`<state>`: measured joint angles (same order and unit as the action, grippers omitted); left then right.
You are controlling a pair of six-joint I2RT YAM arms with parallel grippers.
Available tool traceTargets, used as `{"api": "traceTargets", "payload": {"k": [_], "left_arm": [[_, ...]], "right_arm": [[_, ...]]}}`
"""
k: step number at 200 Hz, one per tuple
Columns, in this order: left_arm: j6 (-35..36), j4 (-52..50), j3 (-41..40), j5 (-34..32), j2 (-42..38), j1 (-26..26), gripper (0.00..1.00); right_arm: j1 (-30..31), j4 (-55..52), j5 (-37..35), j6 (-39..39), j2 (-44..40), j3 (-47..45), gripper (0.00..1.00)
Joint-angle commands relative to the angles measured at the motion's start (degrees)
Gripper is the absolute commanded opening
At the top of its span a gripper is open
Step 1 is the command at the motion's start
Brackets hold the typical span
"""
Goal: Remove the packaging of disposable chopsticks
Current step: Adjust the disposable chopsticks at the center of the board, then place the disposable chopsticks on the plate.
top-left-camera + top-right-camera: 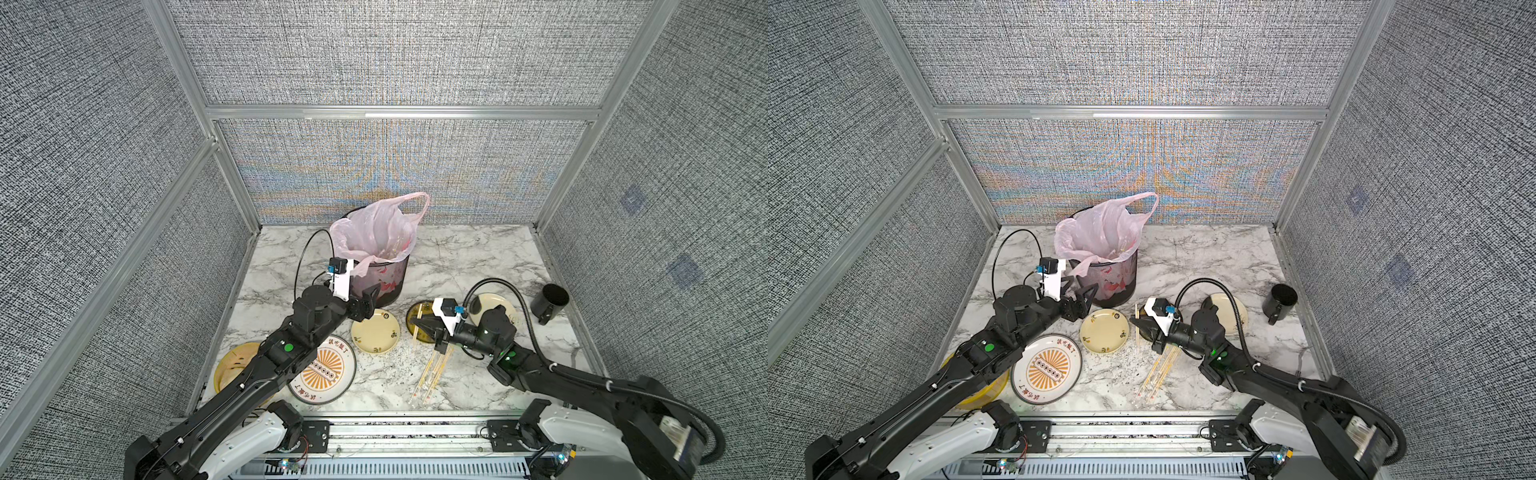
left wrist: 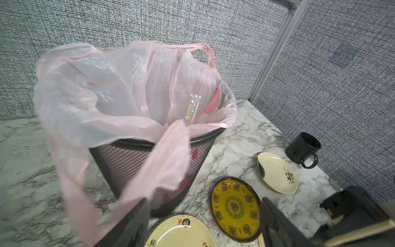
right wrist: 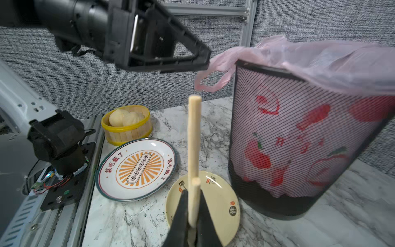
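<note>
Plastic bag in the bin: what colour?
The plastic bag is translucent pale pink, clearest in left wrist view.

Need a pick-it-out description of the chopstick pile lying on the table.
On the marble table, look near the front edge, between the big sunburst plate and the right arm. The chopsticks lie fanned there: thin pale sticks in clear red-printed packaging, unlike the bare pair shut in the right gripper.

free: bare table (image 1: 478, 257) at 1 o'clock, between bin (image 1: 388, 278) and mug (image 1: 549, 300) | blocked: bin 12 o'clock; small plates (image 1: 376, 332) mid-table; chopsticks (image 1: 432, 372) 5 o'clock; big plate (image 1: 328, 368) 7 o'clock
</note>
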<state>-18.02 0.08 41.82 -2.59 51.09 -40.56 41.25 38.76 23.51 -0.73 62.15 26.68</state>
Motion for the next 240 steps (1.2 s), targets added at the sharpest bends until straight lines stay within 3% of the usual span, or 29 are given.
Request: {"api": "traceTargets", "payload": {"k": [1, 24, 41, 58, 99, 130, 154, 199, 240], "left_arm": [[1.7, -0.5, 0.9, -1.1, -0.7, -2.4, 0.81], [1.2, -4.3, 1.2, -8.4, -3.1, -2.9, 0.86], [1.5, -4.8, 0.4, -8.8, -6.1, -3.0, 0.87], [1.0, -4.9, -0.3, -5.3, -9.2, -3.0, 0.87], [-2.2, -1.6, -4.0, 7.2, -10.3, -4.4, 0.86], [-0.9, -0.3, -4.7, 7.3, -7.0, -10.6, 0.84], [-0.3, 0.0, -4.7, 8.5, -5.6, -12.2, 0.84], [-0.7, 0.9, -5.6, 10.5, -4.4, -13.7, 0.84], [-1.0, 2.5, -6.2, 10.2, -2.0, -16.6, 0.83]], "right_arm": [[-0.2, -24.5, -10.5, 1.6, -3.5, 6.0, 0.00], [-2.0, -39.0, -16.6, 5.2, -4.5, 13.0, 0.00], [-4.5, -45.9, -19.2, 8.2, -4.2, 16.6, 0.00], [-7.8, -50.8, -22.7, 10.9, -3.6, 18.9, 0.00], [-19.9, -70.0, -20.8, 13.8, 8.0, 32.2, 0.00], [-23.7, -82.5, -21.6, 11.5, 18.9, 41.0, 0.00], [-26.5, -91.1, -24.8, 9.6, 26.7, 47.1, 0.00], [-32.4, -96.5, -26.5, 6.0, 39.4, 53.2, 0.00], [-33.7, -95.7, -25.4, 5.8, 44.4, 56.0, 0.00]]}}
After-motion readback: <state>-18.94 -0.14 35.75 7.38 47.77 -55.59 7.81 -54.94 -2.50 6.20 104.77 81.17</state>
